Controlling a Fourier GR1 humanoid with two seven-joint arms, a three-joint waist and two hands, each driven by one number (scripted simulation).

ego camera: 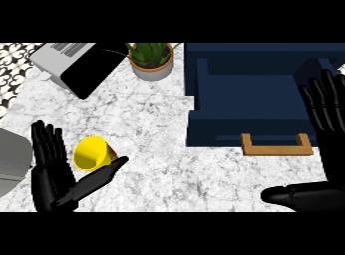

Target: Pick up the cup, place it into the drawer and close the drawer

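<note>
Standing upright on the table [168, 149]: cup [90, 153], tucked between fingers and thumb of left hand [54, 172], mouth facing up. Left hand spread, fingers straight, thumb angling out just under the cup; not curling round it yet, contact w/ thumb hard to tell.

Handling, judging by looks: prob. light, stiff, thin-walled, smooth so likely slippery; being upright, apt to slide or tip if nudged. Best hold prob. across the body near the rim, fingers one side, thumb opposite, w/ hand closing evenly.

Looks: bright yellow, open mouth wide, tapering toward base; small reddish patch showing at the thumb side, detail too small to read.

Right hand [330, 144] also spread, fingers straight, hovering over the right edge of the drawer [242, 94]. Drawer dark blue, standing open, wooden handle [276, 145] just left of right hand's palm. Well apart from left hand and cup, off toward its thumb side.
</note>
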